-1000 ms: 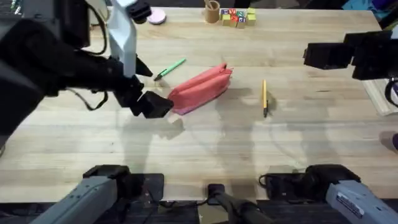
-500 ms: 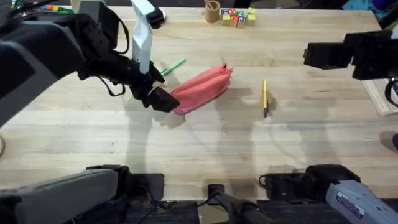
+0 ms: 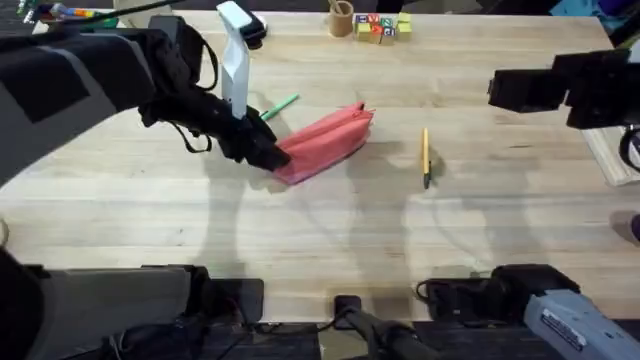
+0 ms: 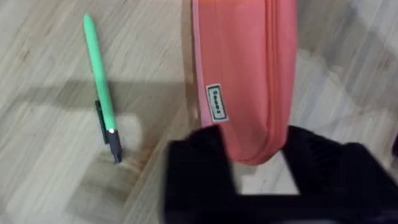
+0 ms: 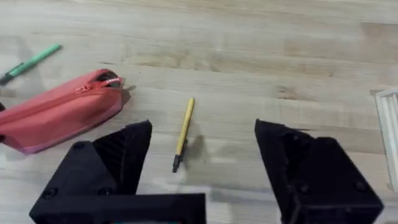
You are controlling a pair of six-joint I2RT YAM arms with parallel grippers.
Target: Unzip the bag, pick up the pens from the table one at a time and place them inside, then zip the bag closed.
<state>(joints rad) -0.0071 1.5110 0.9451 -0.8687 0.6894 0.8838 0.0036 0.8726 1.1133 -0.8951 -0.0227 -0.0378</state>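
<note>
The coral-pink bag point(image 3: 323, 143) lies slanted near the middle of the worktop point(image 3: 330, 240), its zipper running along the top edge. The left claw point(image 4: 260, 163) sits at the bag's lower-left end, its black fingers point(image 4: 198, 162) apart on either side of the fabric tip — whether they press on the cloth cannot be told. The green pen point(image 3: 274, 109) lies just beyond the bag's upper-left side, close to the left arm, not touching the bag. The yellow pen point(image 3: 426, 156) lies to the right of the bag, well apart from it, dark tip toward the near edge. The right claw point(image 5: 202, 168) hangs farther right of the bag — its fingers spread wide, holding nothing, the yellow pen in view between them.
</note>
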